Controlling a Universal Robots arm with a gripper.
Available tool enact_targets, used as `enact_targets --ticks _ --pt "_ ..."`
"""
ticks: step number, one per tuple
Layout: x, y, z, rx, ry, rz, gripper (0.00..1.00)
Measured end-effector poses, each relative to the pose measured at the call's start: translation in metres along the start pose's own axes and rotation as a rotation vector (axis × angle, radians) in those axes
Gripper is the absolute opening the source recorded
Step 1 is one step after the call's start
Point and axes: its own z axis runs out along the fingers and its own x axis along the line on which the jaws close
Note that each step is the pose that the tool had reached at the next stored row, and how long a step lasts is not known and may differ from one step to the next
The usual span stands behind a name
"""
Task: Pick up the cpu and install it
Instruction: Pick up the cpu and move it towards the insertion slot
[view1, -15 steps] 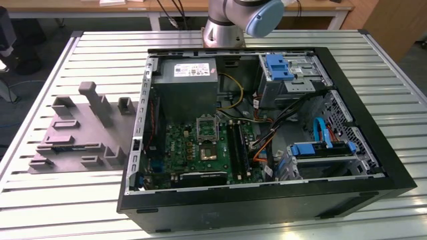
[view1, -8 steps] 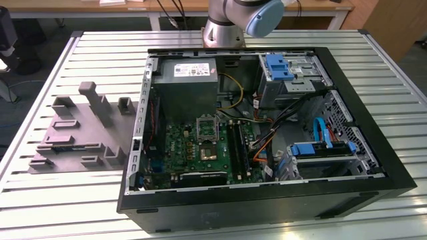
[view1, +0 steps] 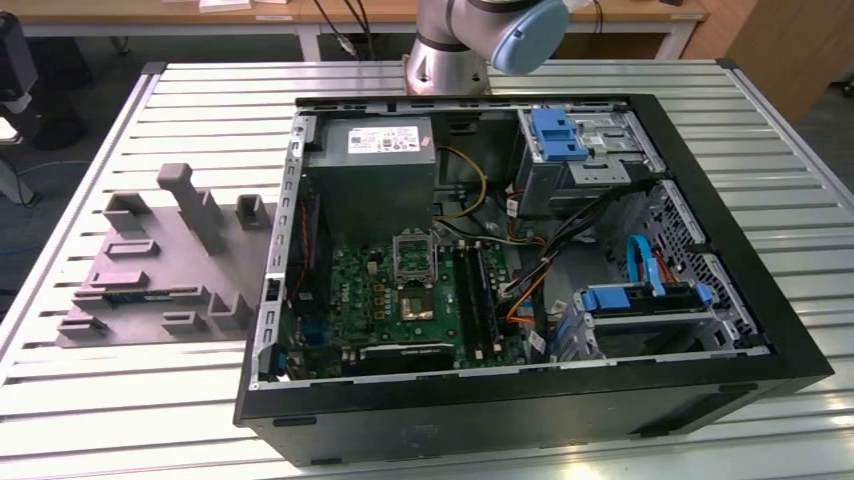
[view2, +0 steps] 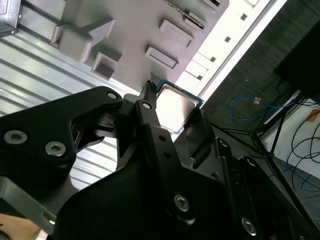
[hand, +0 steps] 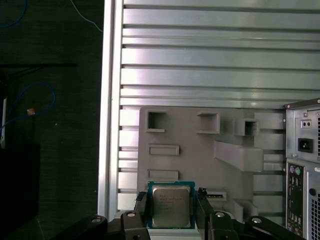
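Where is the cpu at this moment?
In both wrist views the flat square silver-topped cpu sits gripped between the black claw's fingers, held above the grey moulded plastic tray.

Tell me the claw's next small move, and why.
Probably carry the cpu across toward the open case. The claw looks shut on the chip, a finger on each side, and it is over the tray, while the motherboard lies inside the case.
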Motion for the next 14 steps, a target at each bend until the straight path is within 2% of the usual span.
enact_targets --ticks 14 --pt "-0.0037 0.0 0.0 0.0 0.0 0.0 0.47"
